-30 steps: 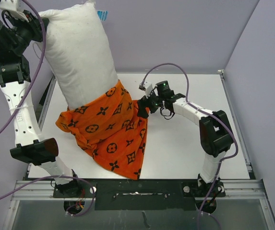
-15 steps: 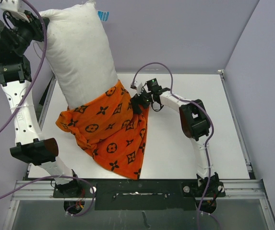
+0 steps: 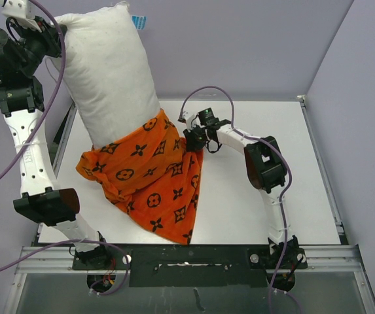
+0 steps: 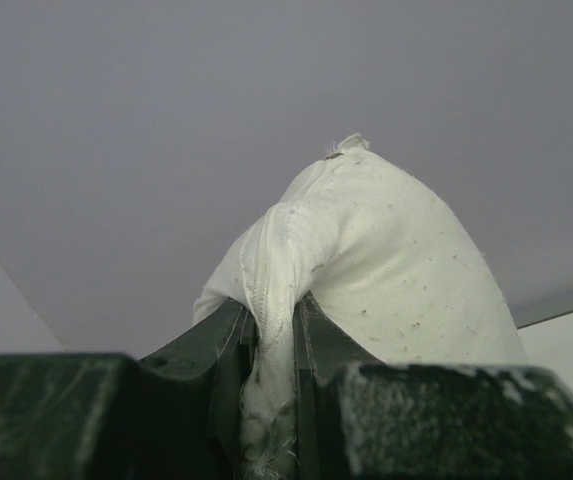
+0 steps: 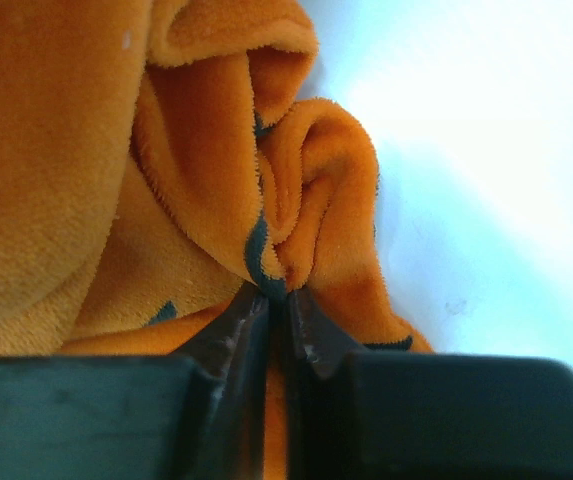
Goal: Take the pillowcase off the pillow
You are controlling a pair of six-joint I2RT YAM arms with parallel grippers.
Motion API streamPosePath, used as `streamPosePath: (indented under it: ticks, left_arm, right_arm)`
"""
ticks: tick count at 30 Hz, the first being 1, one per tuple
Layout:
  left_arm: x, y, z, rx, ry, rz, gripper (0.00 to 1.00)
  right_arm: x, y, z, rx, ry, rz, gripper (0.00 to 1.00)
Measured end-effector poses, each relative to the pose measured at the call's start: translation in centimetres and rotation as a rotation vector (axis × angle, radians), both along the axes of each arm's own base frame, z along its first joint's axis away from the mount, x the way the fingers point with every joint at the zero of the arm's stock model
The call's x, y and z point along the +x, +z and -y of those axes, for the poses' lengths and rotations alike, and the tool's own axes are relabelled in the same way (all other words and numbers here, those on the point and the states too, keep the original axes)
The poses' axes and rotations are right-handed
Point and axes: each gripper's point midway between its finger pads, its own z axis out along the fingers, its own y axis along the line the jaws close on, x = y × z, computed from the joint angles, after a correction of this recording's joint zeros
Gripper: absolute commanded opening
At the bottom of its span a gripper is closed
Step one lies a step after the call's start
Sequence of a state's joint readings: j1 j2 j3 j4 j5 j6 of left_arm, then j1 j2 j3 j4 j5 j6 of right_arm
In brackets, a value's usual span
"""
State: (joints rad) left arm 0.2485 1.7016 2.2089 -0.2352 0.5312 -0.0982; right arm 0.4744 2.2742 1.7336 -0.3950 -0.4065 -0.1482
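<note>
Table (image 3: 259,196): white; the covered end of the pillow rests on its left half.
Pillow (image 3: 105,72): off-white, upright and leaning left, its top corner raised high and its lower end inside the cover.
Pillowcase (image 3: 144,183): orange with dark print, bunched around the pillow's lower end and trailing toward the near edge.
Left gripper (image 4: 274,335): clamped on the pillow's top corner.
Right gripper (image 5: 276,305): pinched tight on 1 fold at the pillowcase's right edge.

Right gripper (image 3: 193,139) nudged left onto the pillowcase (image 3: 149,180) right edge at frame centre, jaws now pinched on an orange fold; right arm (image 3: 266,167) elbow swung inward.
</note>
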Motion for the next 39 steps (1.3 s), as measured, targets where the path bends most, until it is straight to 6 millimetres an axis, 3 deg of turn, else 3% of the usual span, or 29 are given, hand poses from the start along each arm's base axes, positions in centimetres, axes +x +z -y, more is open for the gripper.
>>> streamPosePath:
  ticks: [2, 5, 9, 11, 13, 17, 21, 23, 28, 31, 36, 39]
  left_arm:
    - [-0.1, 0.1, -0.2, 0.010, 0.007, 0.005, 0.00]
    - [-0.3, 0.3, -0.7, 0.025, 0.034, 0.011, 0.00]
    - [-0.6, 0.3, -1.9, 0.026, 0.103, 0.003, 0.00]
    - [-0.6, 0.3, -2.4, 0.024, 0.132, -0.009, 0.00]
    - [-0.6, -0.1, -2.6, 0.026, 0.147, -0.026, 0.00]
    - [-0.7, -0.6, -2.7, 0.034, 0.156, -0.048, 0.00]
    - [-1.5, 0.4, -3.0, 0.044, 0.191, -0.040, 0.00]
    - [-2.2, 1.3, -3.3, 0.046, 0.215, -0.030, 0.00]
    - [-3.6, 4.1, -4.1, 0.049, 0.283, 0.041, 0.00]
    - [-3.9, 5.0, -5.0, 0.051, 0.334, 0.078, 0.00]
    - [-3.9, 5.1, -7.2, 0.055, 0.420, 0.101, 0.00]
    - [-3.3, 3.8, -8.1, 0.054, 0.444, 0.070, 0.00]
  right_arm:
    - [-0.7, 0.0, 1.3, -0.013, -0.082, -0.035, 0.00]
    - [-1.4, 0.0, 5.1, -0.042, -0.288, -0.120, 0.00]
    - [-2.1, 0.0, 13.8, -0.044, -0.631, -0.234, 0.00]
    - [-3.5, 0.2, 19.3, -0.046, -0.819, -0.284, 0.00]
    - [-4.8, 1.0, 23.4, -0.040, -0.968, -0.306, 0.00]
    - [-6.6, 3.9, 29.1, -0.011, -1.179, -0.270, 0.00]
    - [-8.6, 7.1, 32.9, 0.040, -1.318, -0.212, 0.00]
    - [-9.8, 7.7, 34.6, 0.058, -1.380, -0.205, 0.00]
    - [-13.3, 6.3, 39.3, 0.035, -1.553, -0.255, 0.00]
    - [-15.0, 5.1, 40.7, -0.011, -1.622, -0.287, 0.00]
    - [-15.9, 4.8, 42.1, -0.066, -1.688, -0.275, 0.00]
    - [-16.2, 4.8, 42.7, -0.090, -1.713, -0.264, 0.00]
